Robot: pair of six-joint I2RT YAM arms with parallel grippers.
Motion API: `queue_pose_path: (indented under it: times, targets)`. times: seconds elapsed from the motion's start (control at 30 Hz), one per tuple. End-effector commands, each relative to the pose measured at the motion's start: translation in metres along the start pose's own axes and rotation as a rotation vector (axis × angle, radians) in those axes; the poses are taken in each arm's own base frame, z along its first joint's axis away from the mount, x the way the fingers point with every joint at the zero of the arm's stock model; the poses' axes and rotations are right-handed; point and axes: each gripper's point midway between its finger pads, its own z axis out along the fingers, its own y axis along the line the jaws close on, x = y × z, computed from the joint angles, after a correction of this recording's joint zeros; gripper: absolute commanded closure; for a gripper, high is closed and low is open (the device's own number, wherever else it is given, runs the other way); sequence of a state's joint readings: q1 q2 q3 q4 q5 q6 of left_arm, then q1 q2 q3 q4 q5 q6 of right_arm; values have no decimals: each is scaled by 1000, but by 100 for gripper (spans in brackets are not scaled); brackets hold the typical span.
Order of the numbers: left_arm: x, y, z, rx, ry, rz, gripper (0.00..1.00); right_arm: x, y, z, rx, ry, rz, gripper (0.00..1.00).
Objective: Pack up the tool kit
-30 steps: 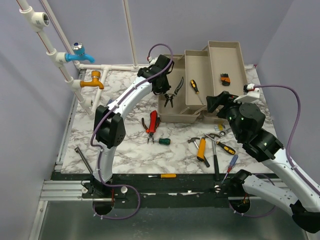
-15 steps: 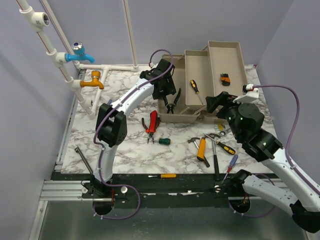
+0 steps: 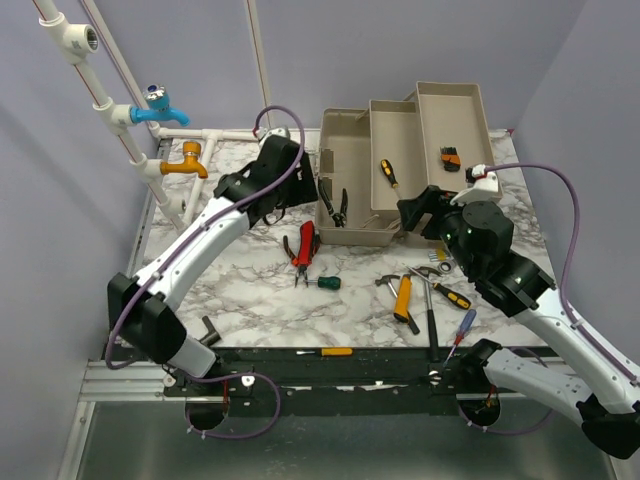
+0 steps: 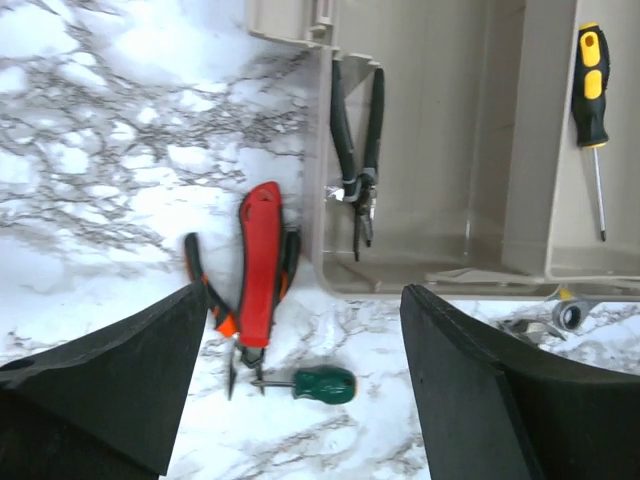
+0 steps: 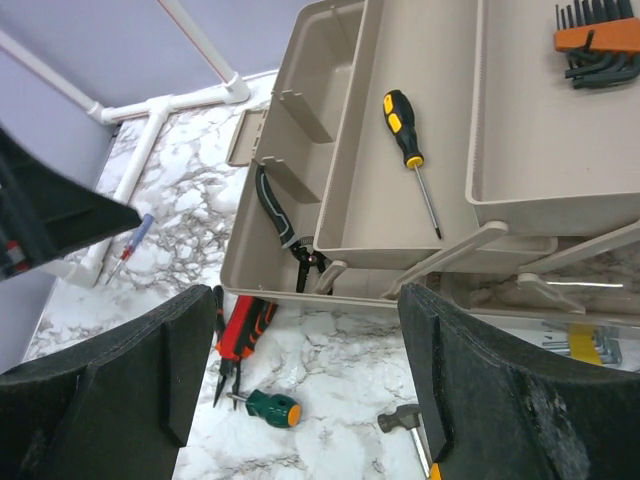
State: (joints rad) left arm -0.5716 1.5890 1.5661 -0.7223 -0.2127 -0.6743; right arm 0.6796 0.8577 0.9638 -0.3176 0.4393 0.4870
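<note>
Several tools [image 3: 403, 297] to pack yet from surface [image 3: 225, 285]; black pliers [image 4: 358, 190] lying in toolbox [image 3: 338, 150] bottom bay. Note left pincer [image 4: 303, 300] and right pincer [image 5: 305, 293] both released, empty. Centre left over red pliers [image 4: 262, 250] just beside toolbox wall, straddle handles, clench, lift.

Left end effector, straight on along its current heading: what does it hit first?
Most likely the red pliers lying on the marble table, right beside the toolbox wall. The open left end effector points about there; depth is unclear, so it could clip the wall edge instead.
</note>
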Motion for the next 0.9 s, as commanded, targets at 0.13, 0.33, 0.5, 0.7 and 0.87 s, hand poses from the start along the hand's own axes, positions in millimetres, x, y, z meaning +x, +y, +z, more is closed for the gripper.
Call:
queue_pose_path:
  times: [0.13,0.33,0.5,0.7,0.87]
  targets:
    - [71,60,17,-79,57,61,30,9,8,-2,-54,36,-12,19]
    - [116,62,44,-14,160,107,29,6,9,-6,-63,30,-5,19]
    - [134,53,64,46,225,153,28,3,7,-8,-55,21,-8,19]
    - [140,42,80,78,261,219,31,5,8,-7,-64,28,-13,19]
    - [149,47,95,10,328,265,39,5,7,-6,-60,26,-14,19]
